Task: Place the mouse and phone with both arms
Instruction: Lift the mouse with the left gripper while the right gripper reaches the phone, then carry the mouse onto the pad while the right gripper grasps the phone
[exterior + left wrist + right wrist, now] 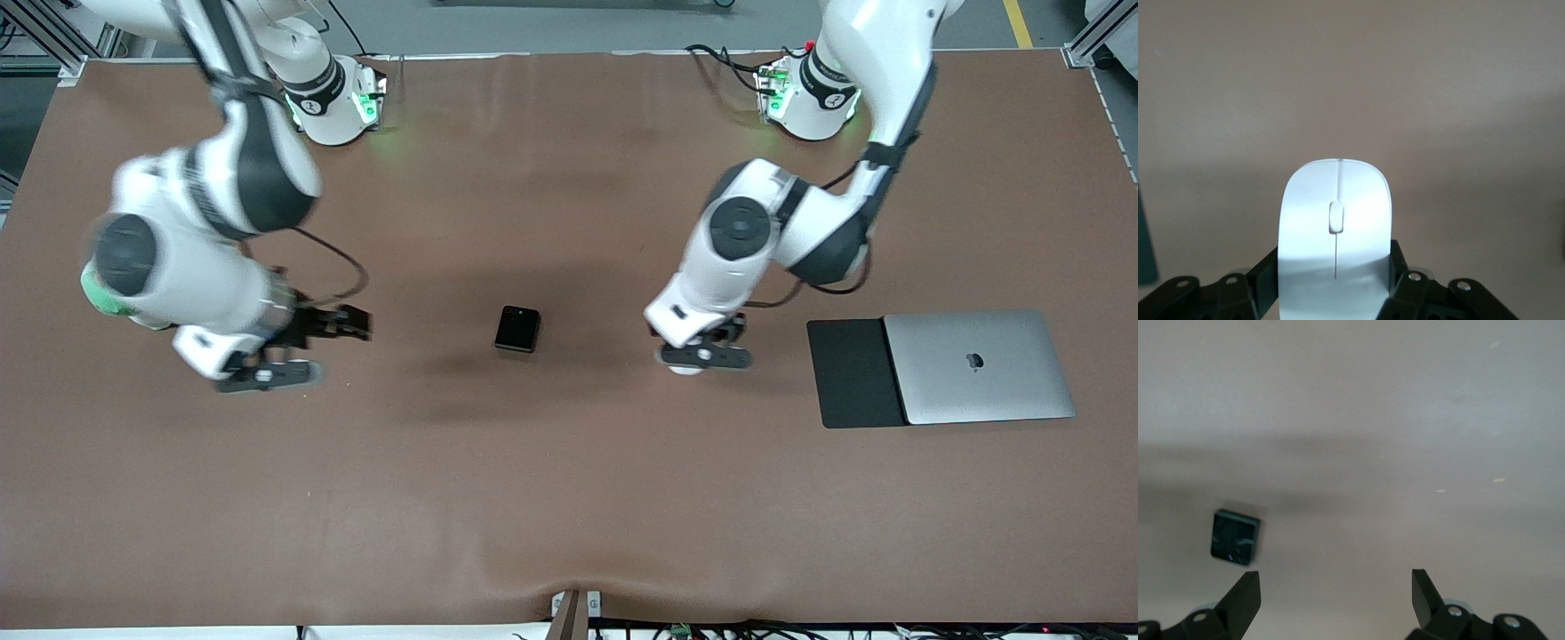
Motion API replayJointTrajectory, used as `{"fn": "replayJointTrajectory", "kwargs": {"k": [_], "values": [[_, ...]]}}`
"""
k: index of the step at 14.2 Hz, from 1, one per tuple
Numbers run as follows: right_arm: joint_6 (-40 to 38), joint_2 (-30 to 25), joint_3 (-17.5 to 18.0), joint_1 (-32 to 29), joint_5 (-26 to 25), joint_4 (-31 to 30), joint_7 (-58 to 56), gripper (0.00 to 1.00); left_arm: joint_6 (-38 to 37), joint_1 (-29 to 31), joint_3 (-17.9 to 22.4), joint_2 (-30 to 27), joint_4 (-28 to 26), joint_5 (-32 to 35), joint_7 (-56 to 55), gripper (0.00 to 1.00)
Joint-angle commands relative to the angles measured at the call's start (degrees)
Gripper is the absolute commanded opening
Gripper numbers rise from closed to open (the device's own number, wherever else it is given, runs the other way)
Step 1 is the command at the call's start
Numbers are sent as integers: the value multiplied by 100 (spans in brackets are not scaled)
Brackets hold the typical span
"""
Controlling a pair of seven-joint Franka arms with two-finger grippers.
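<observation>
Progress looked partial: the left gripper (pixel 704 356) held the mouse (pixel 1335 237) clamped over the bench (pixel 569 498) near the mouse pad (pixel 852 373), unplaced, while the phone (pixel 517 328) lay mid-bench, ungrasped, the right gripper (pixel 302 351) wide apart nearby.

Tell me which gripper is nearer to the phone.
Left, narrowly. The left gripper, holding the mouse, is beside the phone toward the mouse pad; the open right gripper is slightly farther off.
</observation>
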Motion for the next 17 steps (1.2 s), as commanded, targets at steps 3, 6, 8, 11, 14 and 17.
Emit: {"fn": "replayJointTrajectory", "kwargs": {"k": [3,6,8,11,14,17], "values": [[1422,285,-65,956,74,-770,1578,100,1237,-2,1045,-521,-1320,-1105,1780,0],[2363,901,-83,1614,13,-779,2343,100,1264,-11,1739,-171,-1303,-2872,2801,0],[2733,1130,-92,1774,-5,-805,2398,100,1325,-11,2127,128,-1250,-3471,3565,0],[3216,1376,-240,2195,-154,-971,2931,100,1343,-11,2470,576,-1198,-4525,4769,0],[3526,1526,-259,2320,-207,-1025,3180,100,1343,-11,2681,946,-1057,-4827,5080,0],[3552,1553,-416,2521,-260,-1113,3189,100,1325,-2,2866,999,-1083,-4827,5255,0]]}}
